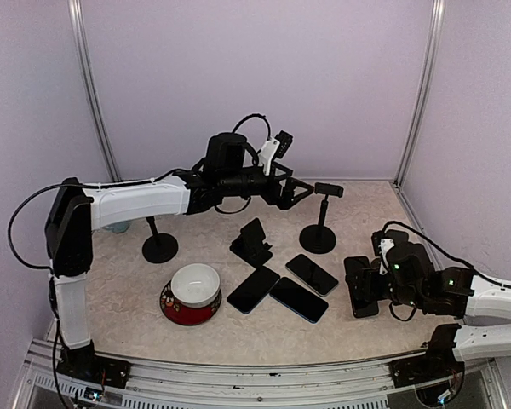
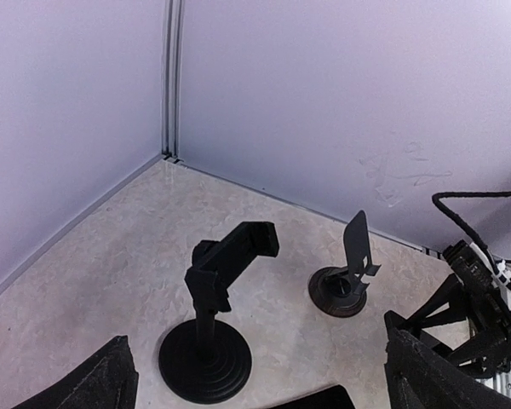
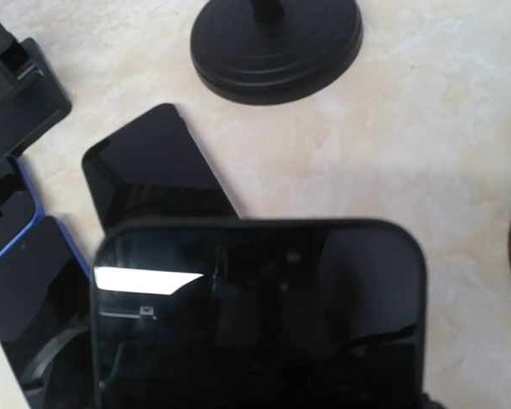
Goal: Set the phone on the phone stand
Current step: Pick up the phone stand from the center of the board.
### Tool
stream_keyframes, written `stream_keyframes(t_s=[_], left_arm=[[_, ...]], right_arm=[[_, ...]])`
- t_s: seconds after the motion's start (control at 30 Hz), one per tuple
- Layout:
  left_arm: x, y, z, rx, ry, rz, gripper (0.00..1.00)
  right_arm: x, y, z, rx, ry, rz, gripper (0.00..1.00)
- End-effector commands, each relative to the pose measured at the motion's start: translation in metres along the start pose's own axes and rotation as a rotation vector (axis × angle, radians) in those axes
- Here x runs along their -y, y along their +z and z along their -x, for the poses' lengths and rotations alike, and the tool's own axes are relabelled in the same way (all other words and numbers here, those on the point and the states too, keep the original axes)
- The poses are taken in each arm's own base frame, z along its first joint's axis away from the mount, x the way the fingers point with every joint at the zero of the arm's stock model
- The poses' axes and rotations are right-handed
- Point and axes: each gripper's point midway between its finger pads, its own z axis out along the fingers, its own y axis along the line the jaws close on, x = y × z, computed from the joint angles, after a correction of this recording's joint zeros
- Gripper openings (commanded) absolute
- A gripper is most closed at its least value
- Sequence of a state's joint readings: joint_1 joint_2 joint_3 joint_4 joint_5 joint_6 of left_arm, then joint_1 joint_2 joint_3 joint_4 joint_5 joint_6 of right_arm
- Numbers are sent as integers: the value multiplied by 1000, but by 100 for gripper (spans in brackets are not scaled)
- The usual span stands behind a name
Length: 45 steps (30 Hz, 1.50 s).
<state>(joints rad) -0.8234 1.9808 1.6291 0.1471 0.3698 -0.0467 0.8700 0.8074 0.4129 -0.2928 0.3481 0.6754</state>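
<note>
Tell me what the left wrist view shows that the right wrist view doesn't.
Only left wrist: the clamp stand's head, a second stand behind it, the wall corner and the open left fingers. Only right wrist: the held phone filling the foreground, flat phones on the table beyond it, and the folding stand. Both: the clamp stand's round base and the table.

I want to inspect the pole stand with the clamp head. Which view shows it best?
The left wrist view: the clamp stand is whole and close, with base, pole and clamp head unobstructed. The top external view shows the stand whole but small. The right wrist view shows only its round base.
</note>
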Motion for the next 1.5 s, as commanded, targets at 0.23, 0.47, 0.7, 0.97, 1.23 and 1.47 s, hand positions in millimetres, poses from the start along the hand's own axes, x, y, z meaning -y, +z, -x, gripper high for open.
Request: stream_keyframes(t_s=[0.23,0.47,0.7,0.97,1.23,1.47], left_arm=[[-32,54,-15,11,-112,-227,98],[-37,69,-24,45,-170,-322,95],[-31,75,-31,66,-197,-423,85],[-31,75,-23,119,-171,-445,63],[-30,78,-23,133,-202,-469,40],[-27,78,-21,138,-201,-484,12]], right_arm=[[-10,-5,20,63,-6,19,48],[-9,0,28,67,-53,-27,48],[-8,8,25,57,-67,-47,49],[-5,14,18,34,-70,-61,50],[-2,12,17,36,-67,-74,51],[0,14,14,32,-64,-81,52]])
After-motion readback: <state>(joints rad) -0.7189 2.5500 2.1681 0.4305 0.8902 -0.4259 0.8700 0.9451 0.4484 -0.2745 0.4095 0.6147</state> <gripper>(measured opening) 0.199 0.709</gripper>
